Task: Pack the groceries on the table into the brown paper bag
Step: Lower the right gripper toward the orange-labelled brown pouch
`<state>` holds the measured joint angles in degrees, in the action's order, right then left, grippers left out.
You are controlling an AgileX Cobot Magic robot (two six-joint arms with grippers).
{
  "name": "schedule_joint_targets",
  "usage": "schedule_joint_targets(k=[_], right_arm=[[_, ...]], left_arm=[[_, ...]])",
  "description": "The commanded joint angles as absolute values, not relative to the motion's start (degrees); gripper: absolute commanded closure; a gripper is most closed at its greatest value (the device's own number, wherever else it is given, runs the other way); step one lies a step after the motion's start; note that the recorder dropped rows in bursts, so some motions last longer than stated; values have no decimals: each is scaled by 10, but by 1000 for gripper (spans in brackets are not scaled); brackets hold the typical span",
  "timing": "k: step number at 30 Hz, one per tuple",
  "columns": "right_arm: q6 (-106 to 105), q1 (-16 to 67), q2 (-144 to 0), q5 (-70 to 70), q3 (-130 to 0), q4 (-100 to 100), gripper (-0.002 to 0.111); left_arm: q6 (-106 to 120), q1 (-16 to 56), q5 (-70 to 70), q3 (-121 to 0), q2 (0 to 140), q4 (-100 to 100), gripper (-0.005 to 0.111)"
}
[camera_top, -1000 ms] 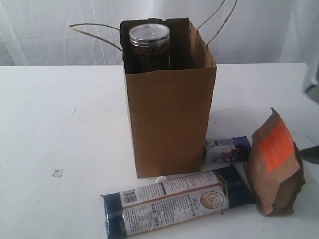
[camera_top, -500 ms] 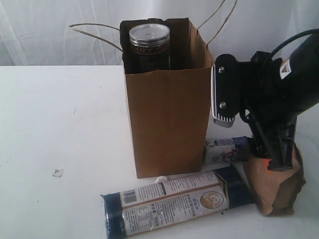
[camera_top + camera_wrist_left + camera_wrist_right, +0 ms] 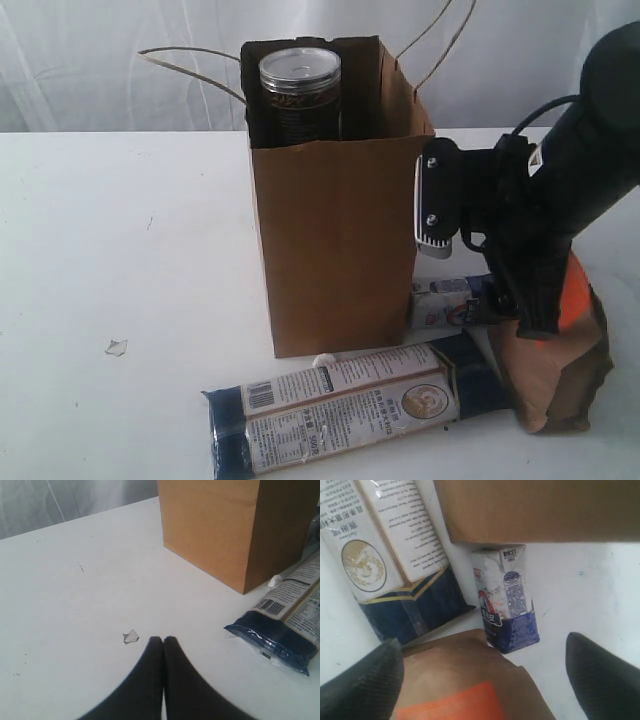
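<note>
- The brown paper bag (image 3: 340, 250) is seen standing upright on the white surface (image 3: 130, 250), with the dark silver-lidded can (image 3: 300, 95) inside it and the can's lid showing above the front rim.
- The long navy-tan packet (image 3: 350, 405) is laid flat in front of the bag.
- The small blue-white packet (image 3: 507, 597) is found lying against the bag's right side.
- The brown pouch with orange label (image 3: 560, 370) is stood close beside both packets.
- The right tool (image 3: 480, 680) is held wide above the pouch, with nothing gripped.
- The left tool (image 3: 163, 645) is held narrow, fingers pressed together and empty, near a clear wrapper scrap (image 3: 131, 636).
</note>
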<state>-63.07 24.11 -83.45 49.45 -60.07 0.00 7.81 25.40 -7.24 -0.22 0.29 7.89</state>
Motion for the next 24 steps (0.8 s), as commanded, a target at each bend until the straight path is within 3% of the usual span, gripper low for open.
schedule_joint_targets(k=[1, 24], right_arm=[[-634, 238, -865, 464, -598, 5, 27], [-709, 216, -994, 276, -566, 4, 34]], left_arm=[[76, 253, -75, 0, 0, 81, 107], [76, 253, -75, 0, 0, 81, 107]])
